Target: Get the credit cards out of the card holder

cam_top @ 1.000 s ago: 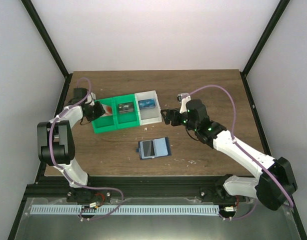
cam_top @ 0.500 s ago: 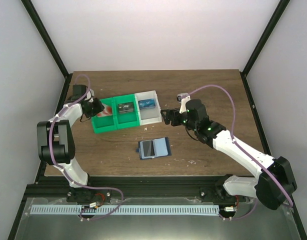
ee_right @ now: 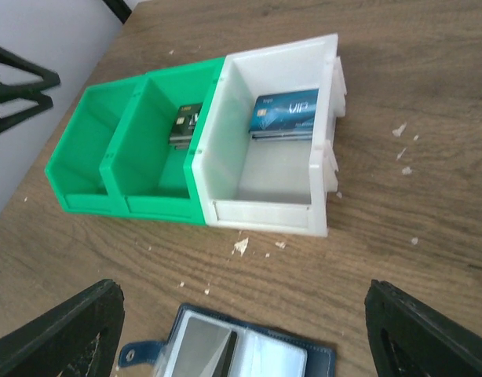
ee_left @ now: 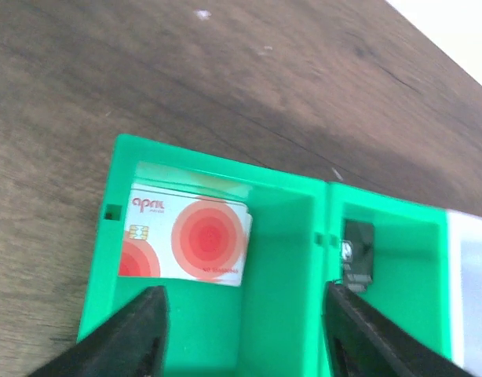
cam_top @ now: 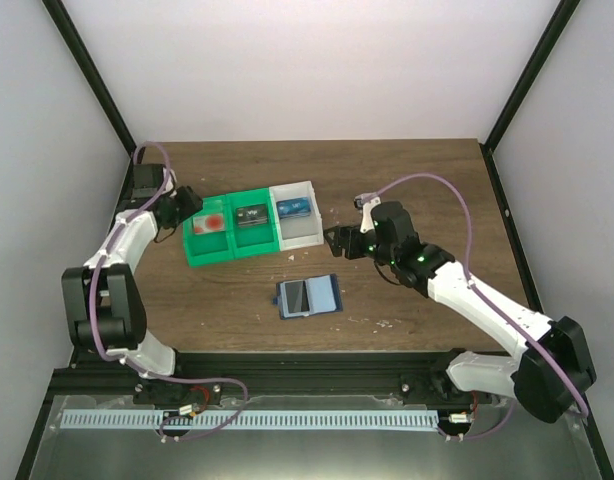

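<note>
Left end effector [ee_left: 241, 334]: jaws just spread, empty, drawn back toward left edge of bench [cam_top: 407, 180]. Leaves white red-circled plastic card [ee_left: 186, 239] released in end compartment of green-and-white plastic tray [ee_left: 282, 267].

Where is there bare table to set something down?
Bare table: the far strip behind the tray, and the near-left patch beside the card holder. Crowded: the tray's card-filled compartments and the stretch under the right arm.
</note>
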### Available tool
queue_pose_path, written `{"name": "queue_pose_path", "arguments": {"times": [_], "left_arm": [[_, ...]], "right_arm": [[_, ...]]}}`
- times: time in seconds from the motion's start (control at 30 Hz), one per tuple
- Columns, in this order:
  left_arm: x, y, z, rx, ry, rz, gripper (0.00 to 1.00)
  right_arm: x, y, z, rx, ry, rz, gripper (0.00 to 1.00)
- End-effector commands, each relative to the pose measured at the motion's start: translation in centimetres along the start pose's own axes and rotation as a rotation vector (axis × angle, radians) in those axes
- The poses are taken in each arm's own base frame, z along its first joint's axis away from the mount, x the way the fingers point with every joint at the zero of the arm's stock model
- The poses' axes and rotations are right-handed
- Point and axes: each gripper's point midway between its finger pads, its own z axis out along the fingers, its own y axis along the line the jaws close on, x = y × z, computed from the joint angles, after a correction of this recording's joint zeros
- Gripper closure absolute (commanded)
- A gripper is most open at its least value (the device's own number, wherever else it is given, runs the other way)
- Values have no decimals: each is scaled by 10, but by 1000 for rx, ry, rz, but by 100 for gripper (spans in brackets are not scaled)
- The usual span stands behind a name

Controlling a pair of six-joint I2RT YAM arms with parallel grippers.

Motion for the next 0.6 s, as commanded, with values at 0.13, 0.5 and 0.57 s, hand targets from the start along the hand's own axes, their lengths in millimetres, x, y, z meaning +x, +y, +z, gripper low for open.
{"name": "queue_pose_path", "arguments": {"times": [0.13, 0.5, 0.57], "left_arm": [[30, -43, -47, 173, 27, 64, 36], [120, -98, -88, 415, 144, 138, 54], [132, -107, -95, 454, 154, 153, 54]], "right_arm": [[31, 18, -17, -117, 138, 112, 19], [83, 9, -12, -100, 256, 202, 46], [94, 5, -7, -83, 285, 209, 51]]}}
